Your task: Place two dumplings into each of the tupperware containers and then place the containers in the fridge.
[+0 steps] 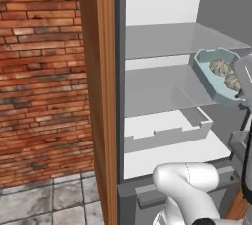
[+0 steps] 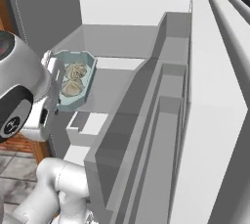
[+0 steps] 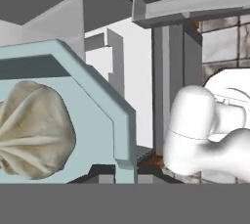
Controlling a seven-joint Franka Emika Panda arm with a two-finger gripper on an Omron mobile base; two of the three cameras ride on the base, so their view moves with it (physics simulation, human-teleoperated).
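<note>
The teal tupperware container (image 1: 200,65) hangs tilted in front of the open fridge's (image 1: 157,37) middle shelf (image 1: 157,89). Two dumplings (image 1: 220,66) (image 1: 232,82) lie inside it. My gripper (image 2: 56,104) is shut on the container's near rim (image 2: 91,69), at the container's near side. From the right I see both dumplings (image 2: 75,70) (image 2: 72,89) in the tray. In the hand view the container wall (image 3: 100,83) sits between my fingertips (image 3: 100,173), with one pale pleated dumpling (image 3: 31,130) close up at the left.
The fridge's brown wooden side edge (image 1: 96,96) stands left of the opening, with a brick wall (image 1: 39,71) beyond it. A grey bin (image 1: 167,131) sits low in the fridge. The open door with its shelves (image 2: 168,120) runs along the right. Tiled floor (image 1: 49,199) lies below.
</note>
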